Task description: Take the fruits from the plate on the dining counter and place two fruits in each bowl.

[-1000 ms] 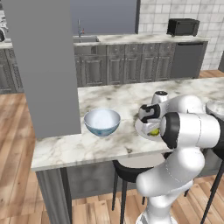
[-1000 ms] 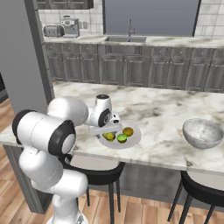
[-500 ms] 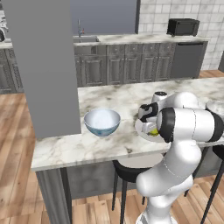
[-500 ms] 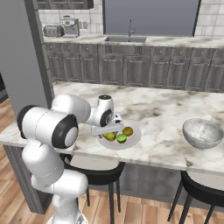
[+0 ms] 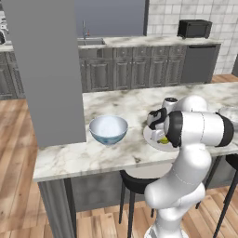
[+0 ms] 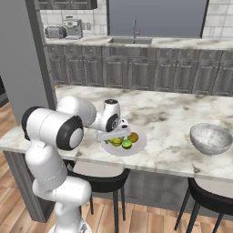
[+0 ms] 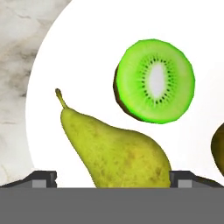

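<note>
On the white marble dining counter (image 6: 173,113) lies the flat pale plate (image 6: 138,145) with the fruits. In the hand view a yellow-green pear (image 7: 118,148) lies between my finger tips (image 7: 43,178). A cut lime-green round fruit (image 7: 155,81) sits just beyond it. A yellow-brown fruit (image 7: 218,146) shows at the right edge. My gripper (image 6: 113,135) hangs low over the plate's left side, open, straddling the pear (image 6: 116,141) with nothing gripped. The pale blue bowl (image 5: 108,129) stands left of the plate (image 5: 153,138). The greyish bowl (image 6: 210,138) stands to the right.
A broad grey pillar (image 5: 46,69) rises at the counter's left end, close to the blue bowl. Dark stools (image 6: 102,182) stand under the front edge. Dark grey cabinets (image 6: 150,75) with a sink run along the back wall.
The hand has sunk slightly toward the plate and the elbow has swung a little. The jaws have stayed open, and the fruits and bowls have not moved.
</note>
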Tool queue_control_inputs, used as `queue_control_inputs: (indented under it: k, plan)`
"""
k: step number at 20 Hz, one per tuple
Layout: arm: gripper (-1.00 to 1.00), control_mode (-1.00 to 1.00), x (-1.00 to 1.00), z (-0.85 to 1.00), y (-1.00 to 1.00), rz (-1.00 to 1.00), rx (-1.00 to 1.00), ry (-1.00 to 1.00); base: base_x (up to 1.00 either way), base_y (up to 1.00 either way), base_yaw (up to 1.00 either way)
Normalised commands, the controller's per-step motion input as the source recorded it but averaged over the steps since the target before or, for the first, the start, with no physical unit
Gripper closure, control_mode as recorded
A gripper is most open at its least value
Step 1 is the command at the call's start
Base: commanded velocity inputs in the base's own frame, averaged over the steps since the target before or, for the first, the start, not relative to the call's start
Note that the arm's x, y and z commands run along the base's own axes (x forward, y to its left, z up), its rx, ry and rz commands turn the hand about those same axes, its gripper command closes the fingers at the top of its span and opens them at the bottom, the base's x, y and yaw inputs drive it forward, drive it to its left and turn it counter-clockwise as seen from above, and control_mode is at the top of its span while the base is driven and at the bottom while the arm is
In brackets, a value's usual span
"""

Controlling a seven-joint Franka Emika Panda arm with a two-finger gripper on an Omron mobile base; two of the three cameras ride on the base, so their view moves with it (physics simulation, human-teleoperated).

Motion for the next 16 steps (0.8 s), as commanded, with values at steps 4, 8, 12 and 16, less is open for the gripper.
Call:
queue_control_inputs:
  k: [4, 8, 12, 16]
  plan:
    - [-1.00, -1.00, 0.00, -0.16, 0.00, 0.00, 0.00, 0.00, 0.00, 0.00, 0.00]
    - [-1.00, -1.00, 0.00, -0.16, 0.00, 0.00, 0.00, 0.00, 0.00, 0.00, 0.00]
    - [1.00, -1.00, 0.00, -0.10, 0.00, 0.00, 0.00, 0.00, 0.00, 0.00, 0.00]
    - [1.00, -1.00, -0.01, -0.12, 0.00, 0.00, 0.00, 0.00, 0.00, 0.00, 0.00]
